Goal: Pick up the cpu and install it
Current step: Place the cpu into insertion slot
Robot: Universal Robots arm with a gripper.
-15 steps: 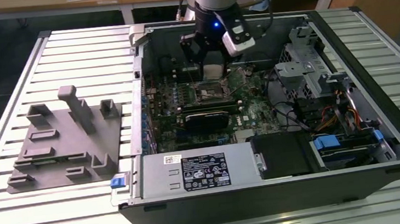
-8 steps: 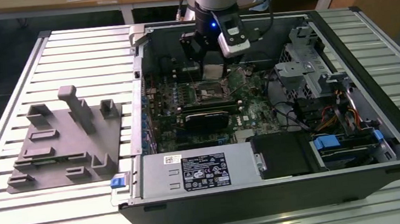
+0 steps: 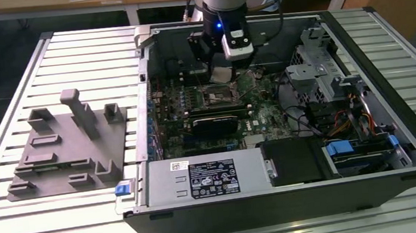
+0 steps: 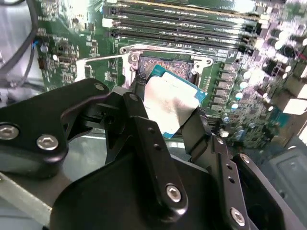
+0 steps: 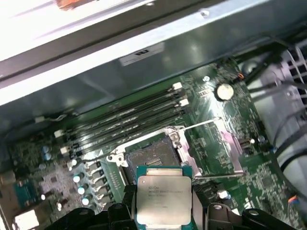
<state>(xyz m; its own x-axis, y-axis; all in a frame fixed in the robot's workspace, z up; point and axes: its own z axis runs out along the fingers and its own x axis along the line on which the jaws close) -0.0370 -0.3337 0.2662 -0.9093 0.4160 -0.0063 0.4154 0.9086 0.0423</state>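
My gripper [image 3: 222,76] hangs inside the open computer case, shut on the cpu [image 3: 222,75], a small square chip with a pale silver top on a green board. In both wrist views the black fingers [image 4: 139,103] clamp two opposite edges of the cpu [image 4: 170,103] [image 5: 163,195]. The chip is held tilted a little above the open motherboard socket [image 5: 151,155] [image 4: 165,64] [image 3: 220,96] and does not touch it. The socket's metal frame is folded back and its contact field is bare.
Memory slots [image 5: 129,120] run beside the socket. A black card block [image 3: 213,124], a power supply [image 3: 206,177], a drive cage [image 3: 326,71] and cables [image 3: 346,120] crowd the case. A grey fixture [image 3: 69,147] sits on the slatted table at the exterior view's left.
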